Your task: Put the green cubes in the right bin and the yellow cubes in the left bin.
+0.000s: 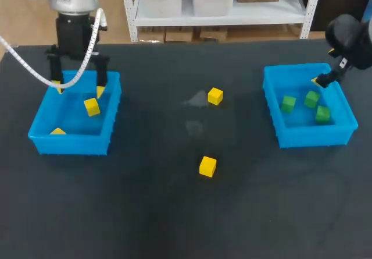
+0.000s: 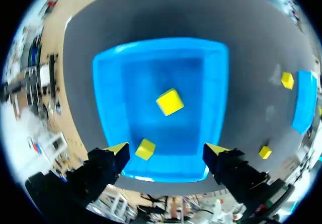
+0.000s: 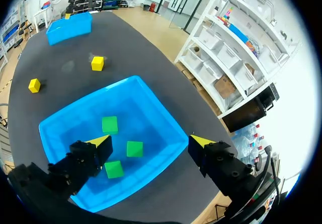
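Observation:
My left gripper point(image 1: 78, 88) point(image 2: 167, 149) hangs open over the blue left bin point(image 1: 70, 145) point(image 2: 108, 68), with nothing between its fingers. Below it one yellow cube point(image 1: 91, 106) point(image 2: 169, 101) is in the middle of the bin, tilted, and a second yellow cube point(image 1: 57, 131) point(image 2: 145, 149) lies by the near wall. My right gripper point(image 1: 322, 80) point(image 3: 151, 142) stands open above the blue right bin point(image 1: 314, 137) point(image 3: 151, 93), which holds three green cubes point(image 1: 288, 103) point(image 1: 312, 99) point(image 1: 322, 114) point(image 3: 109, 125).
Two yellow cubes lie on the dark table between the bins: one further back point(image 1: 215, 96) point(image 3: 97, 63) and one nearer the front point(image 1: 207, 166) point(image 3: 34, 85).

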Robot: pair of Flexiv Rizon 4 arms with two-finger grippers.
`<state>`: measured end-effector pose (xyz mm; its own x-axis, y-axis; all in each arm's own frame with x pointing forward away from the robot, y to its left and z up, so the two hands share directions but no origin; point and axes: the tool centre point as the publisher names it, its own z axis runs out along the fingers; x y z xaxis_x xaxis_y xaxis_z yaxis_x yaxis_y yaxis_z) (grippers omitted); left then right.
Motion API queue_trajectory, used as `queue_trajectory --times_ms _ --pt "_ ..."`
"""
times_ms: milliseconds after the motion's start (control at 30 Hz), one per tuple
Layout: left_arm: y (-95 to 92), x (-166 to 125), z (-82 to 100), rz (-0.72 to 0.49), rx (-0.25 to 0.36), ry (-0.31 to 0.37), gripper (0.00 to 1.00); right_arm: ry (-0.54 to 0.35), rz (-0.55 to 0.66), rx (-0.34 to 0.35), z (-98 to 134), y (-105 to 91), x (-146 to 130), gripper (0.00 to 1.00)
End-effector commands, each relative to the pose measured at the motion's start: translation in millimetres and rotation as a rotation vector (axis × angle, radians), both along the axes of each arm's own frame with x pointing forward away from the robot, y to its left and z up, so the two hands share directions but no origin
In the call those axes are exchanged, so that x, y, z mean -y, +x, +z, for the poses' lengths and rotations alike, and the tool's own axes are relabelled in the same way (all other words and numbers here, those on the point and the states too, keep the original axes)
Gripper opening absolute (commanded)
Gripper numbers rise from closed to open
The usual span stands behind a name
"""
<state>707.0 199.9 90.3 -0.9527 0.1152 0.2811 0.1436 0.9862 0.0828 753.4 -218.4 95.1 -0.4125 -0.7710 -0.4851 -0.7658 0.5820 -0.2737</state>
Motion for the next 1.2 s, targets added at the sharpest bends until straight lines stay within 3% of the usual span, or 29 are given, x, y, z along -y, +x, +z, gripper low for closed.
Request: queue_trajectory --times_ms 33,333,600,1000,1200 --pt "1.2 28.4 11.9 -0.112 0.307 -0.010 1.00 0.000 -0.001 0.002 0.0 -0.7 0.0 1.00" --pt "0.3 111.0 20.3 -0.346 0.302 -0.060 1.00 0.000 -0.001 0.002 0.0 -0.7 0.0 1.00" --pt "-1.6 177.2 0.8 -0.412 0.263 -0.135 1.00 0.000 -0.001 0.002 0.0 -0.7 0.0 1.00" --pt "37.2 260.2 -21.8 -0.474 0.259 -0.110 1.00 0.000 -0.001 0.002 0.0 -0.7 0.0 1.00" --pt "52.1 287.6 -33.7 -0.480 0.241 -0.091 1.00 0.000 -0.001 0.002 0.0 -0.7 0.0 1.00"
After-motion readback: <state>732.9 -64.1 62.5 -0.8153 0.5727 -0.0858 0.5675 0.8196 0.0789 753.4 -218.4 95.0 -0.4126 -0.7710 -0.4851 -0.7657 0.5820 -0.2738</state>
